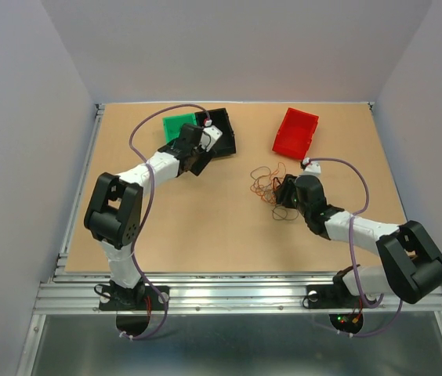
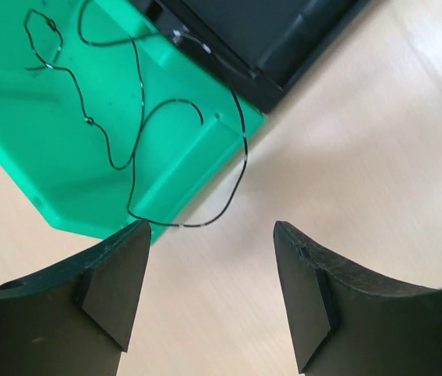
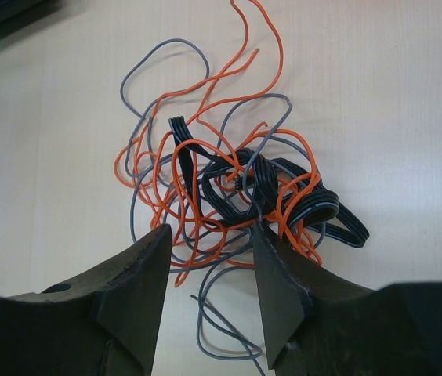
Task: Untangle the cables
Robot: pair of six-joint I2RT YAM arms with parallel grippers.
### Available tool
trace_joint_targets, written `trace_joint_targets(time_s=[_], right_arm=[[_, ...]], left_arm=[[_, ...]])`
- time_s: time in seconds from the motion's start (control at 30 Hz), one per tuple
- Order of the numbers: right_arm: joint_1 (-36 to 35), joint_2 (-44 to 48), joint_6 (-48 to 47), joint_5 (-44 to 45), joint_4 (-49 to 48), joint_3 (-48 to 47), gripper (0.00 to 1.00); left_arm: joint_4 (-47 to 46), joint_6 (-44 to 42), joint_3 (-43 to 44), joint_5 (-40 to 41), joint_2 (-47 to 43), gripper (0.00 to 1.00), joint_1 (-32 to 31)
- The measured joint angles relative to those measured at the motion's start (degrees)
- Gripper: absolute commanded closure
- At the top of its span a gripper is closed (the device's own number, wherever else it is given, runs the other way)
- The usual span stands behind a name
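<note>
Tan tabletop [image 1: 205,235], pale walls around.

Left gripper [image 2: 211,239]: jaws spread wide, nothing between them, hanging over bare wood. Ahead and to its left is a green bin [image 2: 64,211]. A thin black wire [image 2: 244,149] curls across the bin's floor. One loop of it spills over the near wall onto the table, just ahead of the left fingertip. Black bin [image 2: 284,47] is further ahead, just beside the green one.

Cables [image 3: 237,184] sit directly ahead of the right gripper [image 3: 209,235]. They form a knot of orange strands, grey strands and a black flat ribbon, all crossing each other. Right jaws are released and apart, straddling the knot's near edge. A few orange and grey loops run into the gap, none pinched.

Red bin [image 1: 295,131] lies beyond the knot, apart from it.
</note>
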State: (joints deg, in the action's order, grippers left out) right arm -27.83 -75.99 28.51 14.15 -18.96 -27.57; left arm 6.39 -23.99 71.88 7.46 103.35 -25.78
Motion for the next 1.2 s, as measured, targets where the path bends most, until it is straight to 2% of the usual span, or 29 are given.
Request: trace_joint_targets(time_s=[0.1, 0.23, 0.33, 0.4, 0.43, 0.47, 0.5, 0.93, 1.03, 1.07, 1.1, 1.2], right_arm=[[0.0, 0.0, 0.0, 0.0, 0.0, 0.0, 0.49], [0.0, 0.0, 0.0, 0.0, 0.0, 0.0, 0.49], [0.0, 0.0, 0.0, 0.0, 0.0, 0.0, 0.49], [0.0, 0.2, 0.0, 0.0, 0.0, 0.0, 0.49], [0.0, 0.4, 0.0, 0.0, 0.0, 0.0, 0.49], [0.0, 0.8, 0.0, 0.0, 0.0, 0.0, 0.49], [0.0, 1.2, 0.0, 0.0, 0.0, 0.0, 0.49], [0.0, 2.7, 0.0, -0.1, -1.2, 0.0, 0.49], [0.0, 2.7, 0.0, -0.2, -1.2, 0.0, 0.49], [0.0, 2.6, 0.0, -0.2, -1.2, 0.0, 0.49], [0.0, 2.7, 0.0, -0.2, -1.2, 0.0, 0.49], [0.0, 2.7, 0.0, -0.2, -1.2, 0.0, 0.48]], left_arm=[[0.0, -0.4, 0.0, 0.2, 0.6, 0.36, 0.0], [-0.8, -0.9, 0.0, 1.0, 3.0, 0.51, 0.0], [-1.0, -1.1, 0.0, 2.1, 5.5, 0.57, 0.0], [-1.0, -1.2, 0.0, 2.8, 6.6, 0.77, 0.0], [-1.0, -1.1, 0.0, 3.3, 7.1, 0.91, 0.0], [-1.0, -1.2, 0.0, 3.6, 7.2, 0.98, 0.0], [-1.1, -1.4, 0.0, 3.9, 7.2, 1.0, 0.0], [-5.4, -0.7, -0.3, 3.8, 4.6, 0.99, 0.8], [-6.1, -0.6, -0.8, 3.0, 2.9, 0.8, 0.9], [-6.3, -0.5, -1.1, 2.4, 2.3, 0.65, 1.0], [-6.3, -0.6, -1.2, 1.6, 1.8, 0.54, 1.0], [-6.3, 0.0, -1.4, -0.6, 1.0, 0.51, 1.1]])
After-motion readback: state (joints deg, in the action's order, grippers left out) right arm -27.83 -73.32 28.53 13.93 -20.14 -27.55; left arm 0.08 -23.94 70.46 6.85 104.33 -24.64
